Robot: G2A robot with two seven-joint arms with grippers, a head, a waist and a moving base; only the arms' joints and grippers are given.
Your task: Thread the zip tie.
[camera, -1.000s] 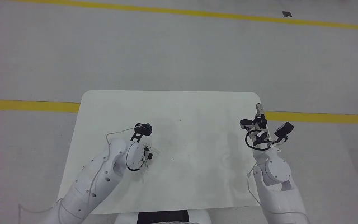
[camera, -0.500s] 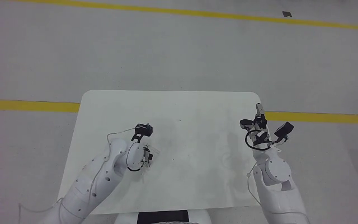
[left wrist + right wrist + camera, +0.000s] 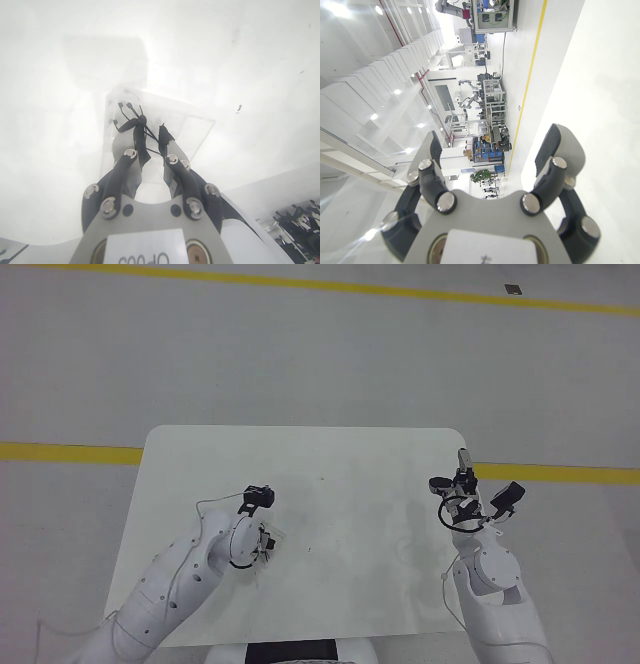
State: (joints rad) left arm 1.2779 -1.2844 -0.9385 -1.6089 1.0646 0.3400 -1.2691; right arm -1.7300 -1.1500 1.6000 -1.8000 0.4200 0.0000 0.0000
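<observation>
A small clear plastic box [image 3: 197, 130] [image 3: 272, 536] on the white table [image 3: 350, 464] holds several black zip ties [image 3: 125, 110]. My left gripper [image 3: 151, 126] [image 3: 262, 545] reaches down into the box. Its fingers stand a narrow gap apart, with thin tie strands running between them, and one fingertip [image 3: 140, 122] touches the bundle. My right gripper [image 3: 495, 145] [image 3: 452, 476] is open with nothing in it. It is raised over the table's right edge and points out toward the room.
The table's rounded right edge [image 3: 462, 439] lies close to the right arm. Bare tabletop stretches between the two arms. Yellow floor lines [image 3: 560, 472] run behind the table.
The left arm has edged slightly to the right over the box. The right arm has not moved.
</observation>
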